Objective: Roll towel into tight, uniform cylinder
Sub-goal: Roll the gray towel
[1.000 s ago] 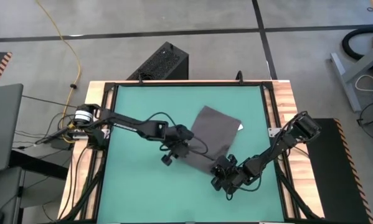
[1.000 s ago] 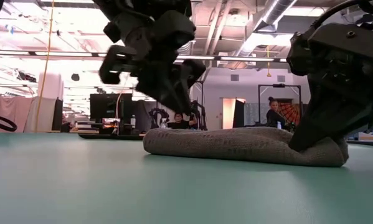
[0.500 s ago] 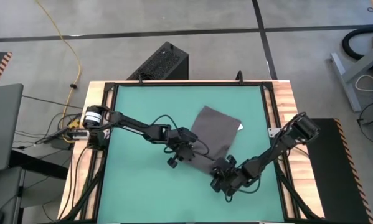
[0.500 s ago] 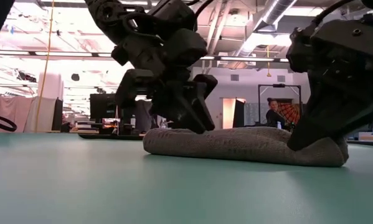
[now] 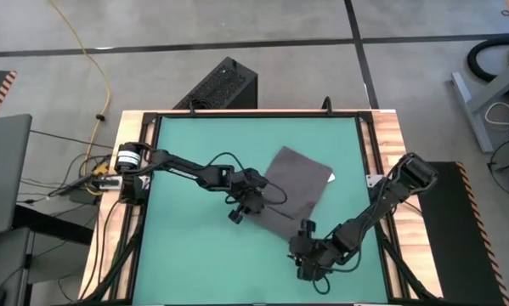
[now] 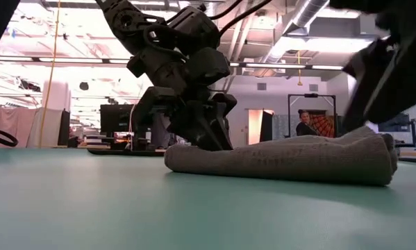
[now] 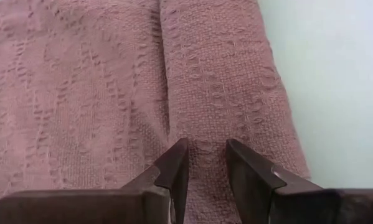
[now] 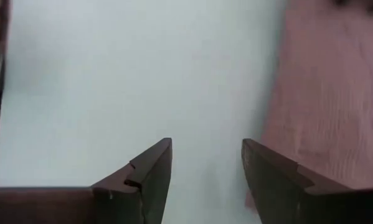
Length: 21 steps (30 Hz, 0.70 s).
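The dark grey towel (image 5: 296, 183) lies slantwise on the green table, its near-left part rolled into a thick roll (image 6: 284, 161) that rests on the mat. A small white tag (image 5: 329, 176) shows at its right edge. My left gripper (image 7: 205, 152) stands at the roll's left end (image 5: 252, 206), fingers a little apart. My right gripper (image 8: 205, 155) hangs open over bare mat just near of the roll's right end (image 5: 305, 263), holding nothing; the towel's edge (image 8: 323, 93) lies off to one side of it. My left gripper sets both fingertips (image 7: 177, 155) on the top of the roll near its left end (image 7: 205, 134), slanting down from the table's left. A narrow ridge of cloth shows between the tips; I cannot tell whether it is pinched. The roll lies on the table.
A black box (image 5: 224, 85) stands beyond the far edge. A wooden frame (image 5: 388, 136) borders the mat. Bare green mat (image 5: 186, 246) stretches to the left and near side. In the low view a person (image 6: 306, 128) shows far back in the room.
My right gripper has come up off the roll's right end, rolled about its own axis and drawn back toward the near edge. The freed right end has puffed up taller. My left gripper has sunk down onto the roll's left end.
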Each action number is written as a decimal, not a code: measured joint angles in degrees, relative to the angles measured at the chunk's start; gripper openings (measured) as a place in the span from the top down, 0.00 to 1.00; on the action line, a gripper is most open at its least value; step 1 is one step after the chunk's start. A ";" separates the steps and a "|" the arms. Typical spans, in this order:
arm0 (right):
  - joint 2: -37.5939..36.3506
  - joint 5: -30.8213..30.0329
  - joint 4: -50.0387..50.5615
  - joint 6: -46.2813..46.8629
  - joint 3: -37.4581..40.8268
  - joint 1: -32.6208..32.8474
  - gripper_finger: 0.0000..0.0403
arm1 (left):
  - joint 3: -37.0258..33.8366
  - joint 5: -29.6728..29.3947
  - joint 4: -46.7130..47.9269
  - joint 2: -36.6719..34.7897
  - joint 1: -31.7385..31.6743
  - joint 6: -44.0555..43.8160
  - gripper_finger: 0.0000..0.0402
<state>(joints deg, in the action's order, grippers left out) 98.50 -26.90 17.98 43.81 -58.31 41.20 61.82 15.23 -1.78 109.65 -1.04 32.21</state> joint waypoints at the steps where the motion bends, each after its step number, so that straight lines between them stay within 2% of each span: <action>1: 0.00 -0.53 -0.18 -2.64 -0.23 0.41 0.46 | 0.00 0.10 0.11 0.00 -0.02 0.02 0.76; 12: 0.08 -3.01 5.47 -20.11 -0.30 2.23 0.46 | 0.00 0.59 1.53 0.00 -0.04 -0.11 0.76; 21: 0.24 -3.35 8.55 -22.93 1.41 2.68 0.46 | 0.00 0.62 2.29 0.00 -0.04 -0.09 0.76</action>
<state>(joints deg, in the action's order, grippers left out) 98.74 -30.24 26.52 20.88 -56.90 43.88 61.82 15.84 0.51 109.65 -1.08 32.12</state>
